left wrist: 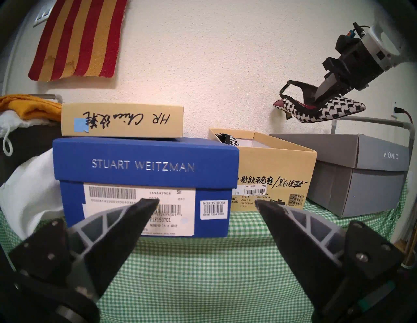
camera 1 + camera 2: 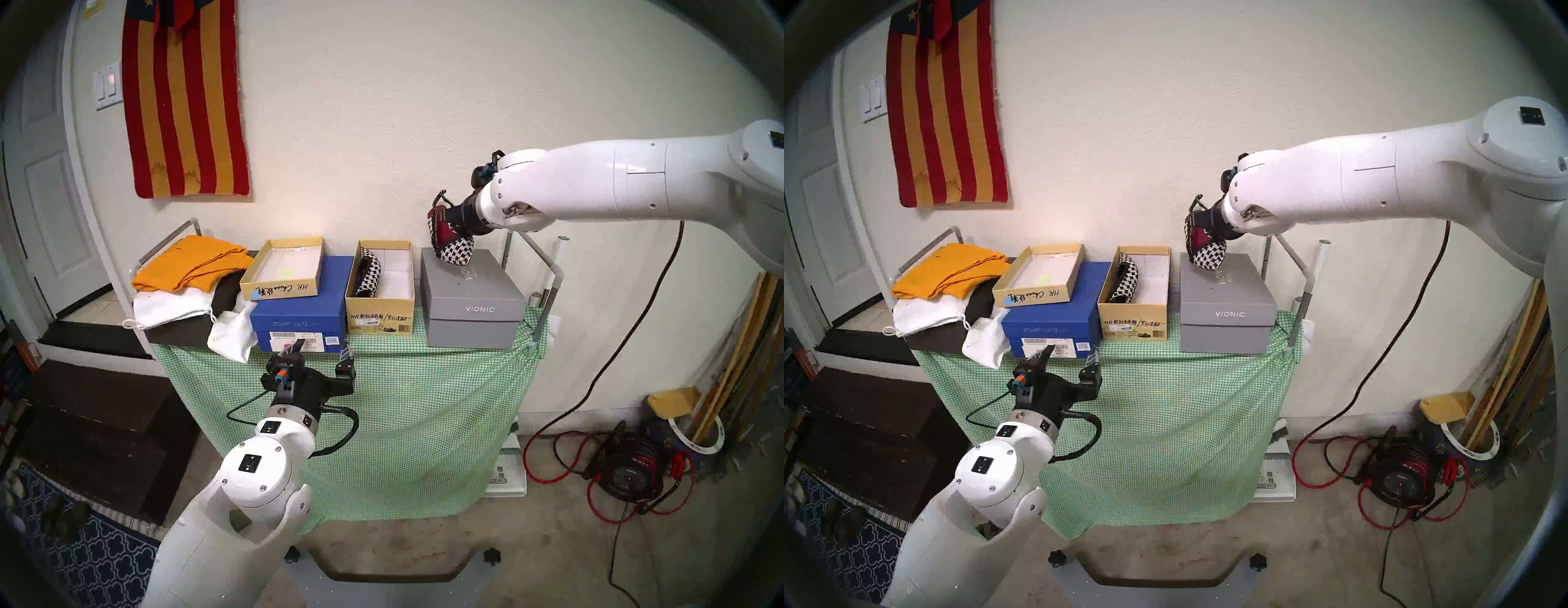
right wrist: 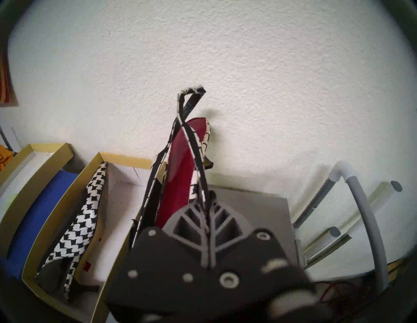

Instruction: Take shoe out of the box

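The tan-yellow box (image 2: 379, 313) stands open in the middle of the cart, handwriting on its front. One black-and-white houndstooth shoe (image 2: 368, 271) lies along its left wall. My right gripper (image 2: 450, 221) is shut on a matching shoe (image 2: 455, 250) with a red insole. That shoe hangs outside the box, just above the grey VIONIC box (image 2: 471, 310), toe pointing right and down. In the right wrist view the fingers (image 3: 191, 216) pinch its slingback strap and side. My left gripper (image 2: 321, 349) is open and holds nothing, low in front of the cart's edge.
A blue Stuart Weitzman box (image 2: 297, 316) carries a shallow tan lid (image 2: 278, 291) to the left of the open box. Orange cloth (image 2: 186, 263) and white bags (image 2: 169, 305) lie at far left. Grey cart rails (image 2: 547, 265) rise at the right. Green checked cloth (image 2: 403, 403) drapes down the front.
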Tool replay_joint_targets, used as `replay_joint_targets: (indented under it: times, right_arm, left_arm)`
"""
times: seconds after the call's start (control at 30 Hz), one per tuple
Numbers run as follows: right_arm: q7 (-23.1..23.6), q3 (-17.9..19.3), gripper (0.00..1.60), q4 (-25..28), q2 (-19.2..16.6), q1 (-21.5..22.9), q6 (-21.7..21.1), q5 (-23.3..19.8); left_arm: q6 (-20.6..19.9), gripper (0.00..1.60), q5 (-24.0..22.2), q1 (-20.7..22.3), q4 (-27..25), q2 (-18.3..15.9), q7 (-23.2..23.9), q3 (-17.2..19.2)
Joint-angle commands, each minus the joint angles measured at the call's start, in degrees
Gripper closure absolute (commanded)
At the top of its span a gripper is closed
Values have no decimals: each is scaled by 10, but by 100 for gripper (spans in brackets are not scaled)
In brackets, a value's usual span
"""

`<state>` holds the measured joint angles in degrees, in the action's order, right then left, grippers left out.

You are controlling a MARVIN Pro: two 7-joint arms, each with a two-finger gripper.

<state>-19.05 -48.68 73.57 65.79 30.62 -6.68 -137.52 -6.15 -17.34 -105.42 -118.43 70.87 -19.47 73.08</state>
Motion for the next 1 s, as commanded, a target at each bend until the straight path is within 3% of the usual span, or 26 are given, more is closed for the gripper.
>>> replay_joint_targets:
  times: [0.0,0.33,0.67,0.73,0.77,0.8,0.97]
  right_arm:
    - [-18,-4,160,48,-34,16,33,1]
    - [-41,-22,160,105,-52,31,56,20]
    - [-55,-29,157,107,-49,27,39,15]
    - [-55,-30,50,109,-50,27,38,15]
    - [-54,-30,11,109,-51,27,37,15]
    - [-52,-31,0,109,-53,28,35,15]
    - [-49,-31,0,105,-57,29,30,15]
  left_arm:
    - [0,0,0,0,0,-1,0,0]
    - [0,0,0,0,0,-1,0,0]
    - [0,0,0,0,0,-1,0,0]
    - [0,0,0,0,0,-1,0,0]
    - [0,0,0,0,0,-1,0,0]
    - [0,0,0,0,0,-1,0,0]
    - [0,0,0,0,0,-1,0,0]
